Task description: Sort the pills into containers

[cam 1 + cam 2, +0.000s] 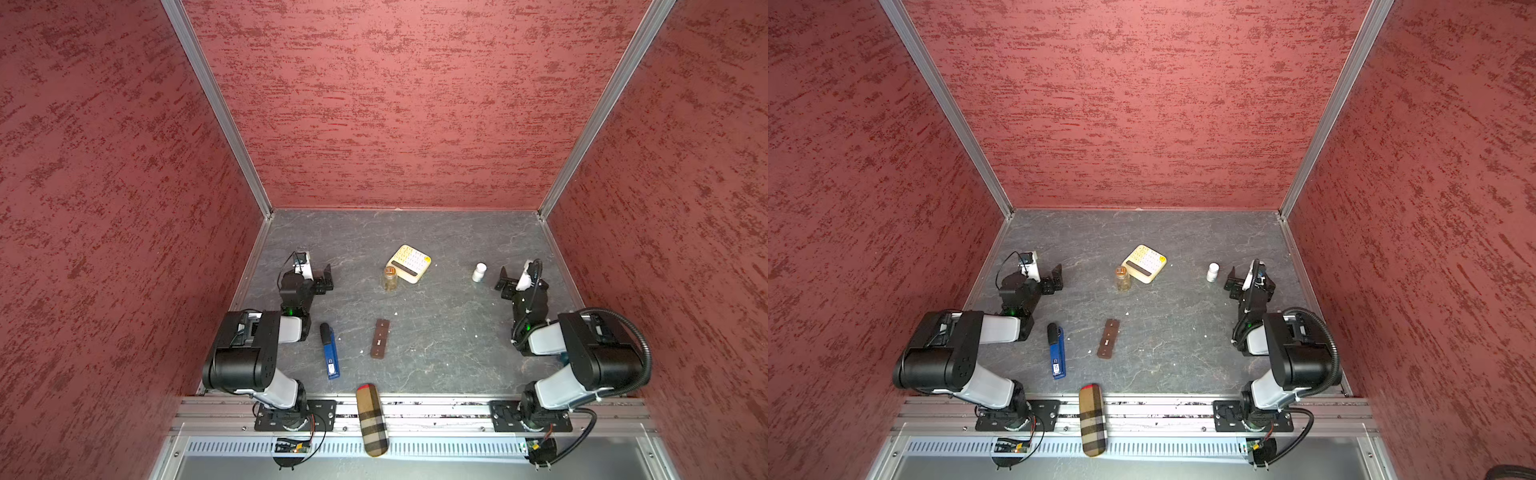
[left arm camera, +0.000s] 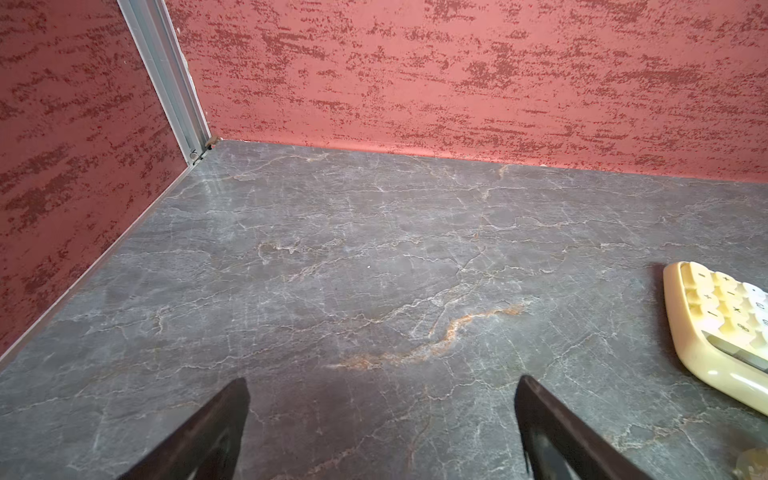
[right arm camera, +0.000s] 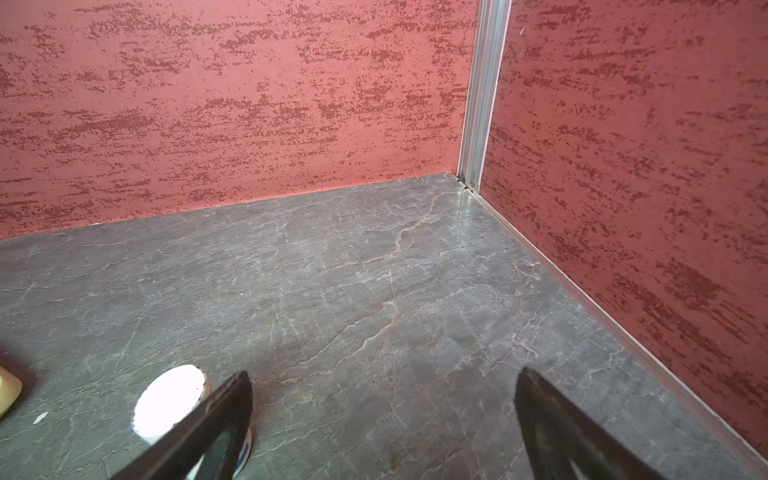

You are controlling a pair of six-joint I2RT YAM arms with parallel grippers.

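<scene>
The containers [image 1: 380,337] [image 1: 1108,338] are one flat dark brown strip box, lying at the middle front of the grey table in both top views. Tiny white pills lie loose around it, one [image 1: 395,313] [image 1: 1127,313] just behind it. My left gripper [image 1: 326,277] [image 1: 1057,277] hovers open at the left, well behind the strip. In the left wrist view the left gripper [image 2: 382,380] has only bare table between its fingers. My right gripper [image 1: 503,279] [image 1: 1231,280] stands open at the right. The right wrist view shows the right gripper [image 3: 385,372] holding nothing.
A cream calculator [image 1: 409,264] [image 2: 723,328] and a clear amber bottle [image 1: 389,279] stand at the back middle. A small white bottle [image 1: 479,272] [image 3: 170,399] stands just beside my right gripper's finger. A blue stapler [image 1: 329,351] lies left of the strip. A plaid case [image 1: 372,419] rests on the front rail.
</scene>
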